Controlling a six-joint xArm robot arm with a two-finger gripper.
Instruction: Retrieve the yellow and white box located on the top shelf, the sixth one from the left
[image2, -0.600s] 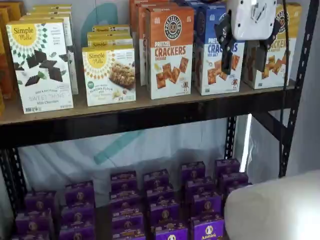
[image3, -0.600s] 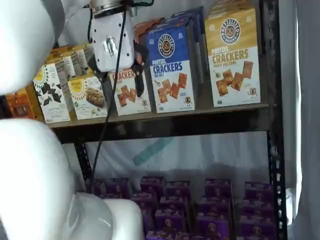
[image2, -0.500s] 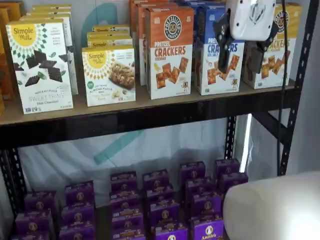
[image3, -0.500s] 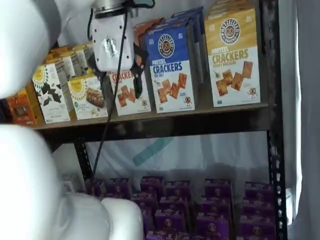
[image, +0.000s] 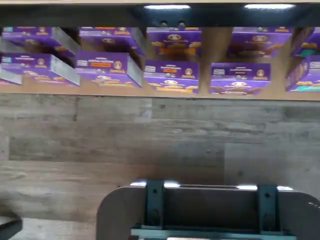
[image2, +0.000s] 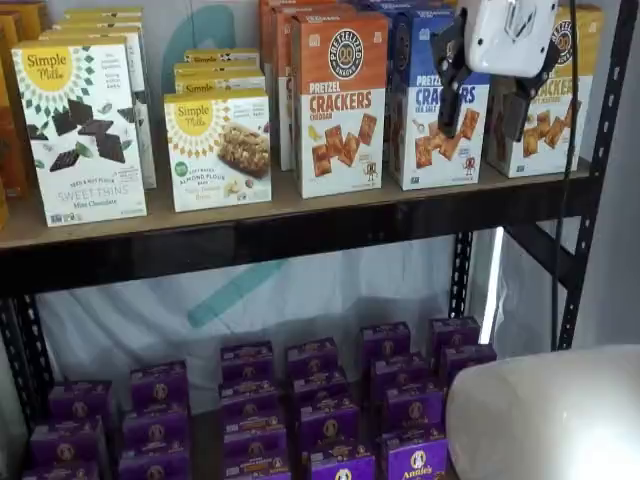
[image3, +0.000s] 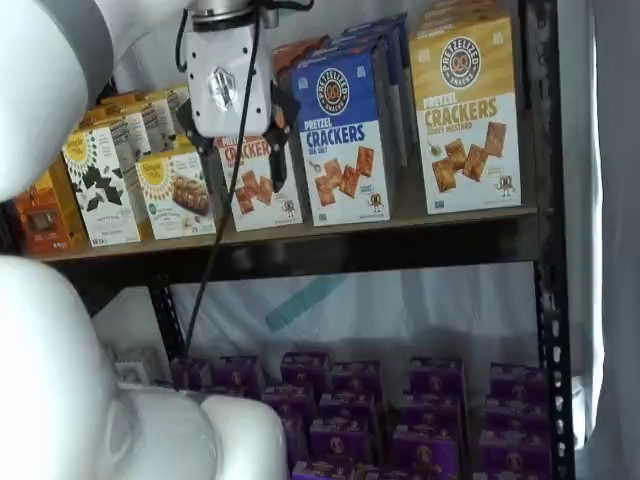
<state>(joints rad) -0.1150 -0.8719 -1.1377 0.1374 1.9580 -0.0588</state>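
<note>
At about the same height as earlier, my white gripper (image2: 483, 112) hangs empty, black fingers (image2: 452, 108) apart, before the tall yellow and white cardboard box (image3: 467, 112) on the tan wooden top shelf (image3: 330, 230).

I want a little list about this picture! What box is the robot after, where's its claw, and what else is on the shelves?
target: yellow and white box, standing upright at the right end of the top shelf
claw: claw open, holding nothing, in front of the top shelf
neighbour: blue cracker box beside the target
also up top: orange cracker box
lower shelf: purple boxes in rows
</note>
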